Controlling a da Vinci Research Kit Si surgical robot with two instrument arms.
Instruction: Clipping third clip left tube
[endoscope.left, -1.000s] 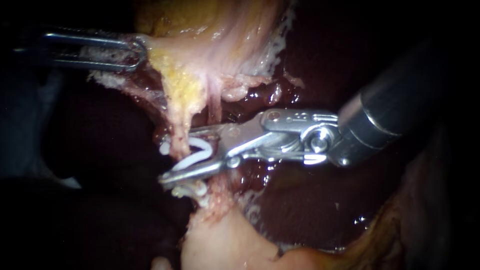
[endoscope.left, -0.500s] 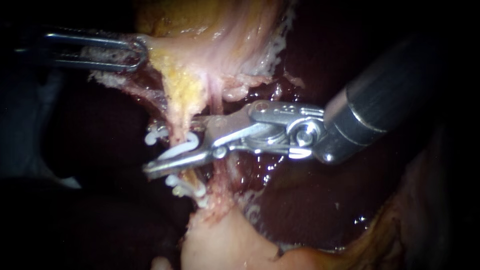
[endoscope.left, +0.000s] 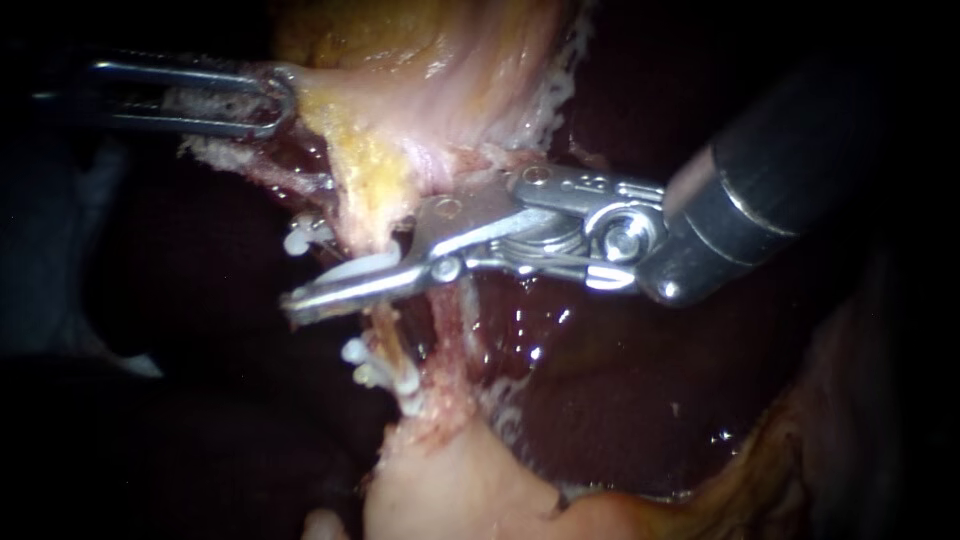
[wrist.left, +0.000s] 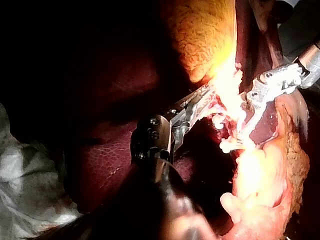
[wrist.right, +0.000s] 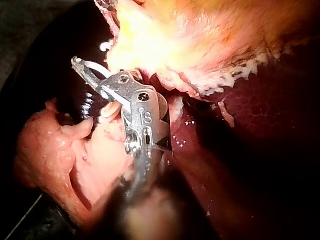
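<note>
Left tube (endoscope.left: 385, 325) passes between the right instrument's (endoscope.left: 295, 272) jaws, which stand partly apart and hold a white clip (endoscope.left: 365, 267) astride it; set clips (endoscope.left: 390, 378) sit just below. The left instrument (endoscope.left: 265, 100) grips the gallbladder (endoscope.left: 420, 90) well away. Positioning seems in hand; next, a full squeeze.

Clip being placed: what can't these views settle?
1. Whether the clip is closed: endoscope view, the tube hides its far side.
2. Tube in left wrist view: lost in glare.
3. Right instrument's shaft, right wrist view: blurred.
</note>
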